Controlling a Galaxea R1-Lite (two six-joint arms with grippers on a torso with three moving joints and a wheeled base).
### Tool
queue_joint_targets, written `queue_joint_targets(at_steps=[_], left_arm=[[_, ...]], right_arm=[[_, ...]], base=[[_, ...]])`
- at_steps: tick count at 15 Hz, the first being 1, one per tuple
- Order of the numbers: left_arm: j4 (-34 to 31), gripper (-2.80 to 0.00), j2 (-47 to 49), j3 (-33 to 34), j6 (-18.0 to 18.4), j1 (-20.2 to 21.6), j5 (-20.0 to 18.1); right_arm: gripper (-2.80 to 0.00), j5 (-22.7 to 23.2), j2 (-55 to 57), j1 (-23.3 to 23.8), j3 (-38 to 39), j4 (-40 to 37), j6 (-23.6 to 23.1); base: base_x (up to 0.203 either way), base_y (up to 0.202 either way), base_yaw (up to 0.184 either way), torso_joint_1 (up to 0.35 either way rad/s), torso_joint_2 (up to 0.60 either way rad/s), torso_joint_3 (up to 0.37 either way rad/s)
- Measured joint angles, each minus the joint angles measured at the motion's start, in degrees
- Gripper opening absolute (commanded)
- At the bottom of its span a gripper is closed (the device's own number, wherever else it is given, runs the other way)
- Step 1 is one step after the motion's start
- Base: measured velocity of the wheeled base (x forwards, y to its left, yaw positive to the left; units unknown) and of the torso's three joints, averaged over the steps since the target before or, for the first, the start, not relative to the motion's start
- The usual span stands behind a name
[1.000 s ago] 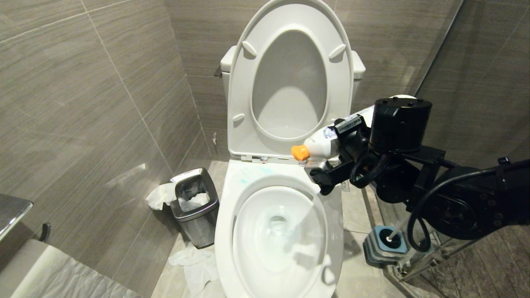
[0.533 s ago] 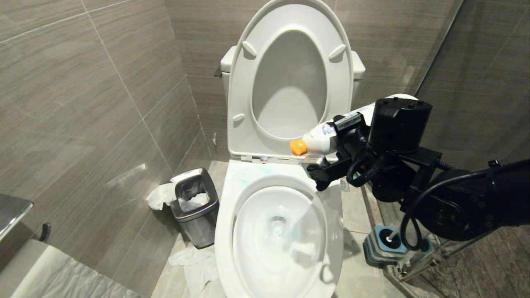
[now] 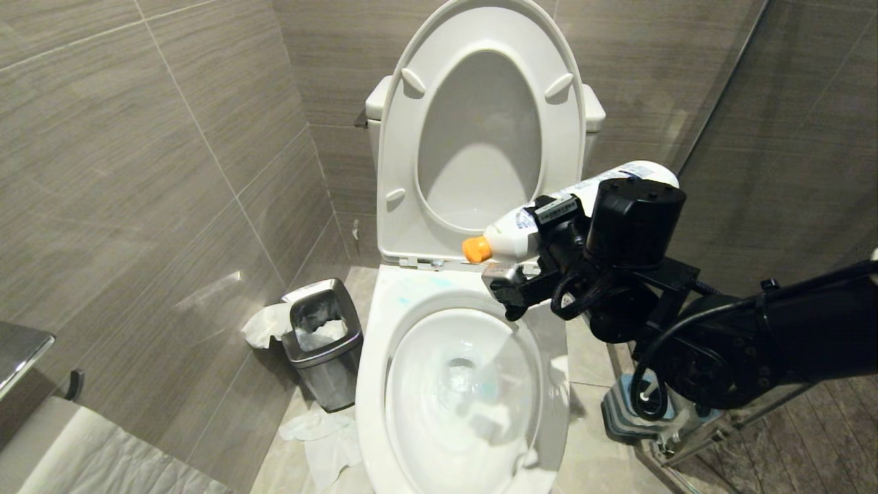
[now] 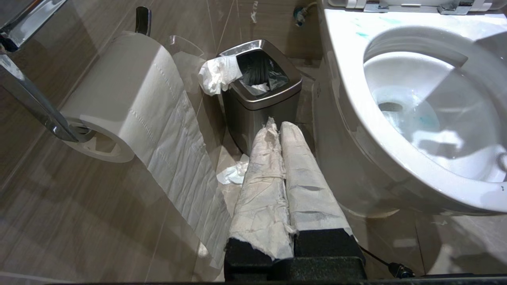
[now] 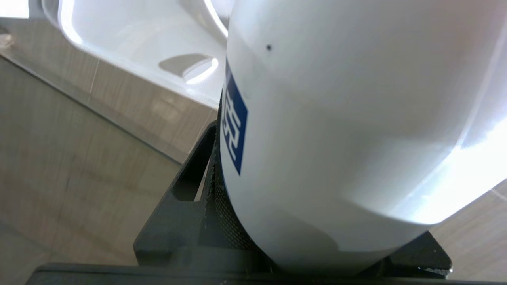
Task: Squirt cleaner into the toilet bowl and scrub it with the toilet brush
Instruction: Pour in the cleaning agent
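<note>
the right gripper is clamped around one white cleaner bottle at mid-body, its jaws pressed to the bottle's sides, with the orange nozzle tipped toward nine o'clock and slightly down, hovering over the back rim of the toilet bowl just in front of the hinges. the bottle looks like thin squeezable plastic, light and smooth, so it probably needs a firm hold on the wide middle, where the right wrist view shows a ribbed pad against its wall; squeezing there should also push liquid out. the cleaner shows as pale blue smears on the rim at about eleven o'clock of the basin and as a faint tint in the water. the one toilet brush stands in its striped base on the floor at four o'clock from the bowl, partly hidden behind the right arm; its slim handle seems stiff and light, best taken near the rounded upper end. the left gripper, its two fingers wrapped in white paper and pressed together on nothing, hangs low beside the bowl at eight o'clock, pointing at the single steel bin. one toilet paper roll hangs on the wall holder, and crumpled tissue lies on the floor by the bin. the seat and lid are raised.
</note>
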State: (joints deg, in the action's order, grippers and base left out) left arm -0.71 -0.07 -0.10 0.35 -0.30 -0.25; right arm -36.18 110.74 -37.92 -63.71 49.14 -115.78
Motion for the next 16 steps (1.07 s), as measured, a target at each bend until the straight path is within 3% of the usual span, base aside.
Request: queue_joint_targets(at_steps=[3,8,16], left_arm=[[0.0,-2.80,0.0,0.0,0.0,0.0,0.0],[0.0,-2.80,0.0,0.0,0.0,0.0,0.0],[0.0,-2.80,0.0,0.0,0.0,0.0,0.0]], right_arm=[[-2.80,-0.4,0.4,-0.2,-0.1,0.0,-1.1],[-2.80,-0.6,0.4,-0.2,-0.1,0.0,-8.4],[-2.80,-2.1,0.6,-0.1,-0.7,0.0,-9.7]], base=[[0.000,0.000,0.000,0.000,0.00,0.000],[0.000,0.000,0.000,0.000,0.00,0.000],[0.000,0.000,0.000,0.000,0.00,0.000]])
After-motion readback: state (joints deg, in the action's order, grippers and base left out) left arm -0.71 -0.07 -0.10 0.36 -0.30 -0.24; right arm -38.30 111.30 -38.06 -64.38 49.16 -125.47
